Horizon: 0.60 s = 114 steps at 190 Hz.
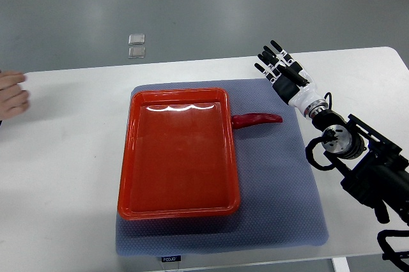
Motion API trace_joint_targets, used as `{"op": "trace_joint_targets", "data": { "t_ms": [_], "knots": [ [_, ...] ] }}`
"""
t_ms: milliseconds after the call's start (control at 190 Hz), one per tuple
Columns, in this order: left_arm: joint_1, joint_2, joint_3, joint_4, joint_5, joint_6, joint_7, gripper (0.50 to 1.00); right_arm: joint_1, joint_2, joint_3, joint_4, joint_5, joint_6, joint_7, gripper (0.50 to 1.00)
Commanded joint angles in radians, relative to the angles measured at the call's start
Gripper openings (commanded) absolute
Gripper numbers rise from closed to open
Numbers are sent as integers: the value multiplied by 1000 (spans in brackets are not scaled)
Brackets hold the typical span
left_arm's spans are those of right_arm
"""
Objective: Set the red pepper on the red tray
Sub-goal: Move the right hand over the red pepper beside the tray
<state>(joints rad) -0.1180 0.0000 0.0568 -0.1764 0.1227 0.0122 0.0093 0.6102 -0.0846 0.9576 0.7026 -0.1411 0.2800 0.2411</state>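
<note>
Grey mat (281,176) bears slim, glossy red pepper (257,120).

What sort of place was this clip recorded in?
Probably a robotics lab or test room, not a kitchen. A plain white table stands on a bare grey floor, with a grey mat, an empty red tray and a red pepper staged beside the right hand. A person's hand waits at the left edge.

Black-fingered robot right hand (279,66), white wrist cuff, black jointed forearm, looping black cables
</note>
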Motion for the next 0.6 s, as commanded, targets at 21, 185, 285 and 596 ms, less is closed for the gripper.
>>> {"op": "trace_joint_targets", "data": {
  "t_ms": [21, 185, 285, 596],
  "knots": [
    [0, 0, 0, 1, 0, 0, 0, 1000, 3, -4, -19, 0, 0, 5, 0, 909],
    [0, 0, -2, 0, 0, 0, -2, 1000, 45, -7, -60, -2, -38, 10, -2, 909],
    [0, 0, 0, 1, -2, 2, 0, 1000, 91, -43, -89, -2, -127, 13, -3, 909],
    [0, 0, 0, 3, -2, 2, 0, 1000, 373, -265, -517, 44, -758, 97, -39, 909]
  ]
}}
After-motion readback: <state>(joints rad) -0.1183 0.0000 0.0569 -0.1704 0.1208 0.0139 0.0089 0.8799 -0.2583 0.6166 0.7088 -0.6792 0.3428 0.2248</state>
